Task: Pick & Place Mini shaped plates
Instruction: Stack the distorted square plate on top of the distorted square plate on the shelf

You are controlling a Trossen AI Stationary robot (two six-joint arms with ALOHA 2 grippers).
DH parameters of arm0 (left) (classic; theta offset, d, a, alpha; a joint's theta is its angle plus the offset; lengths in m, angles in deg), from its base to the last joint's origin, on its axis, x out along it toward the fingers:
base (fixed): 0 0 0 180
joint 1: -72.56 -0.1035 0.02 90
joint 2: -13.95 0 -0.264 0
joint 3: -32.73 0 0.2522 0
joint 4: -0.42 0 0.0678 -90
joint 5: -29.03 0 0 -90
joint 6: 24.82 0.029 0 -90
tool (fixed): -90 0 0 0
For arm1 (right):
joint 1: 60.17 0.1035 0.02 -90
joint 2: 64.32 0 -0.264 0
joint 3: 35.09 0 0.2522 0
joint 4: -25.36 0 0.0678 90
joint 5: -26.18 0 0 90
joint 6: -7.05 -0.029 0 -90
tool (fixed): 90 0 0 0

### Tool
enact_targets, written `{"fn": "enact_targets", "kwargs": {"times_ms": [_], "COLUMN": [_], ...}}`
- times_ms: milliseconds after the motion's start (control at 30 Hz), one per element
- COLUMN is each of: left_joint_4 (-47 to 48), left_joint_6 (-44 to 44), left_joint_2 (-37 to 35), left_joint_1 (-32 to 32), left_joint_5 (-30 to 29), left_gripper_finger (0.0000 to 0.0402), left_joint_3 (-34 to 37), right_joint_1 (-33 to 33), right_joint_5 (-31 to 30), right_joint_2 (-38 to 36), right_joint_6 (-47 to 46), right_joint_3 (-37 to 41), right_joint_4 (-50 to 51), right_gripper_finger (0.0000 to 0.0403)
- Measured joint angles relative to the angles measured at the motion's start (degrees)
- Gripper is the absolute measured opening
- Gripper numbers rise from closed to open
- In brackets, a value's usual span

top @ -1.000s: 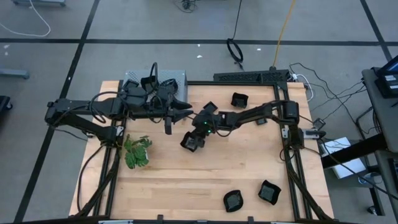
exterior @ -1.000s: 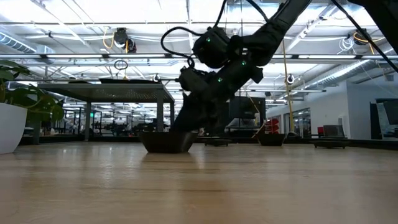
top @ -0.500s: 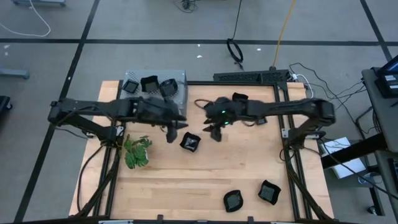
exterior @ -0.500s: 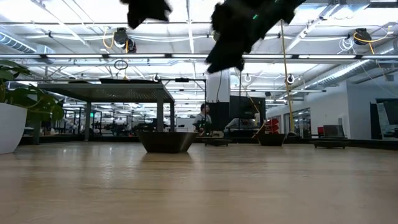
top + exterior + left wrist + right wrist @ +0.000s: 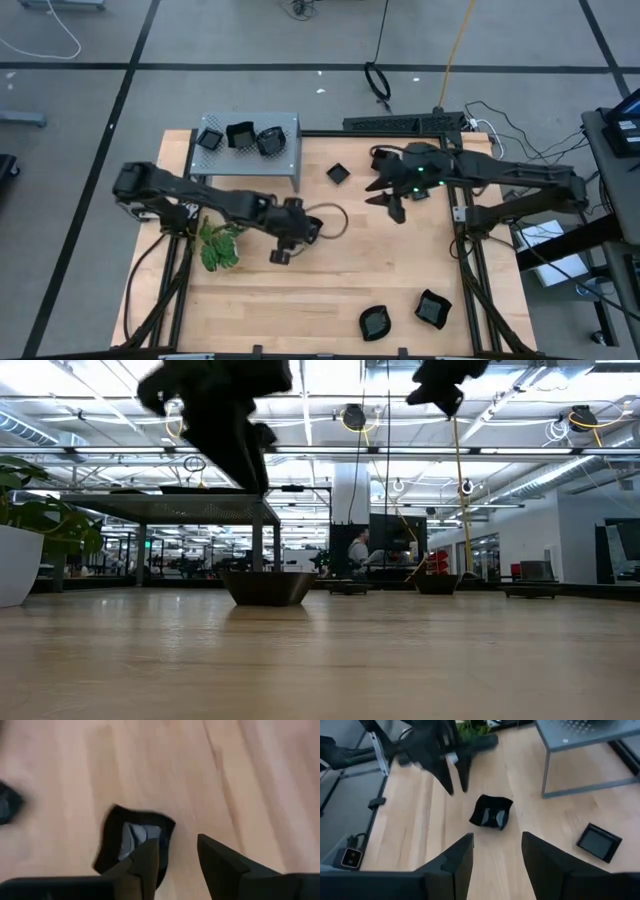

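Two grippers hang above the table, and we see nothing held in either. Our left gripper [image 5: 175,865] hovers with fingers parted, a black plate [image 5: 134,842] lying on the wood just beyond its tips (seen right below it in the right wrist view [image 5: 492,812]). Our right gripper [image 5: 497,862] stands part open and empty, well back from that plate, a flat square plate [image 5: 599,841] off to its side.

The high view looked straight down on the whole table [image 5: 330,290]; the low view faced level across it. Both wrist views looked down, sharing one black plate [image 5: 492,812]
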Motion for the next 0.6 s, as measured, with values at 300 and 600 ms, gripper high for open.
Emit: {"fn": "enact_targets", "kwargs": {"times_ms": [300,600], "left_joint_4": [0.12,-0.62], "left_joint_6": [8.27,10.59], "left_joint_2": [11.27,17.54], "left_joint_1": [0.98,0.96], "left_joint_5": [-3.83,-10.11], "left_gripper_finger": [0.0204,0.0193], "left_joint_3": [-0.04,-0.22], "right_joint_1": [-0.02,-0.02], "right_joint_5": [0.01,0.03], "right_joint_2": [-7.77,-12.92], "right_joint_6": [-5.33,-8.24], "right_joint_3": [8.49,19.96], "right_joint_4": [-3.09,-11.09], "right_gripper_finger": [0.0149,0.015]}}
